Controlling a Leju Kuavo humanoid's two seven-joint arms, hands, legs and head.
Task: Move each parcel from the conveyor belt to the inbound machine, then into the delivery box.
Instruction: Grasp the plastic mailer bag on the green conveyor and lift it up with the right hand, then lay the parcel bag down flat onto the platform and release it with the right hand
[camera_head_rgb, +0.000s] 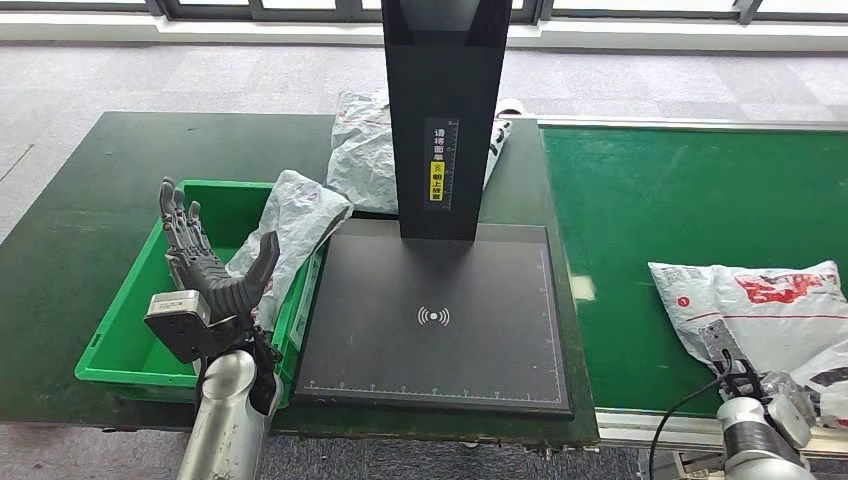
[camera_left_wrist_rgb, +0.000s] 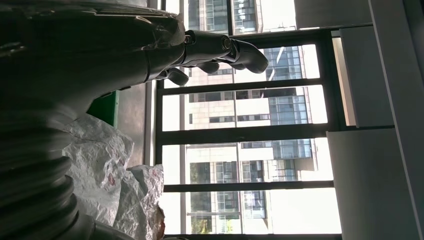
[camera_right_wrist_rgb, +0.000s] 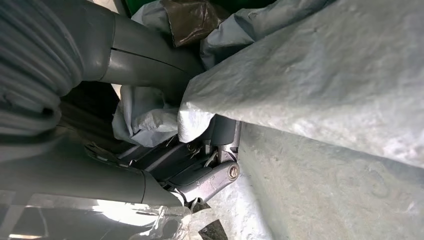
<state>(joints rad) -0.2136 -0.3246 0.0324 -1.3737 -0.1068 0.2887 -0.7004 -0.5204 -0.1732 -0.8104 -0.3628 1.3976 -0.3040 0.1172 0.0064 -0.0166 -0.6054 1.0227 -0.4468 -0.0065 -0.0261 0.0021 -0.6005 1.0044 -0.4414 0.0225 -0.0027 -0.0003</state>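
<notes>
A white parcel with red print (camera_head_rgb: 758, 298) lies on the green conveyor belt (camera_head_rgb: 680, 200) at the right. My right hand (camera_head_rgb: 735, 372) is at its near edge. In the right wrist view the parcel's edge (camera_right_wrist_rgb: 320, 85) sits between the thumb (camera_right_wrist_rgb: 145, 55) and the darker fingers (camera_right_wrist_rgb: 205, 175), so the hand grips it. My left hand (camera_head_rgb: 205, 262) is raised above the green delivery box (camera_head_rgb: 125, 350), holding nothing, fingers spread (camera_left_wrist_rgb: 220, 50). A grey parcel (camera_head_rgb: 295, 225) hangs over the box's right wall. The inbound machine's black plate (camera_head_rgb: 435, 330) is bare.
The machine's black post (camera_head_rgb: 445, 110) rises at the back of the plate. Another crumpled grey parcel (camera_head_rgb: 362, 150) lies behind it on the dark green table (camera_head_rgb: 100, 190). No other parcels lie by my right wrist at the belt's near edge (camera_head_rgb: 825, 375).
</notes>
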